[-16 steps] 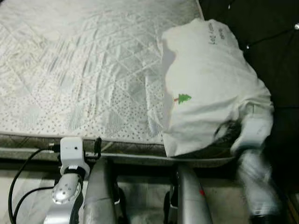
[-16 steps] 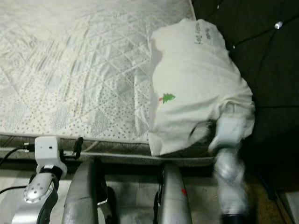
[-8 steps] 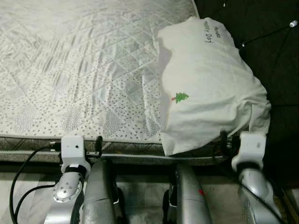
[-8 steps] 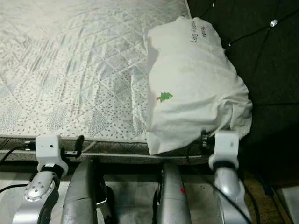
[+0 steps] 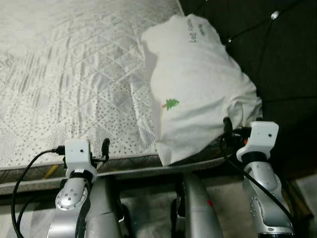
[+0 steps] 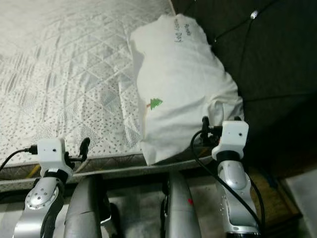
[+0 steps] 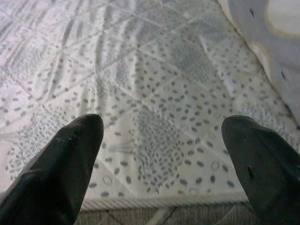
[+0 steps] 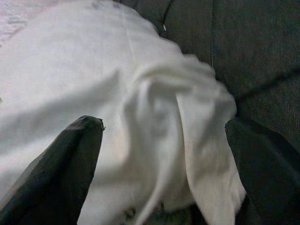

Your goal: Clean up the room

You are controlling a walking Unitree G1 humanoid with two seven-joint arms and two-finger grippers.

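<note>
**Pillow at the mattress corner, both grippers spread**

Quilted and pale, the bare mattress (image 5: 74,74) fills most of my head view, its stitched diamond pattern dotted with small grey specks. Along its right side runs a dark tufted headboard (image 5: 277,54) with shiny buttons.

On the near right corner of the mattress lies a white pillow (image 5: 193,84), set against the headboard. Its case carries a small green tree print (image 5: 172,104) on the side and a line of lettering near the far end, too small for me to read. The pillow's near end hangs over the mattress edge, and loose folds of the case bunch up at its near right corner.

My right gripper (image 8: 164,136) sits just at that bunched corner, fingers spread wide, one on either side of the folds in the wrist view. I cannot tell whether either finger touches the cloth. The silver right arm (image 5: 260,183) rises from below with a black cable looping beside it.

My left gripper (image 7: 161,129) hovers at the mattress's near edge, well apart from the pillow, fingers likewise spread over the dotted fabric and the piped seam.
</note>
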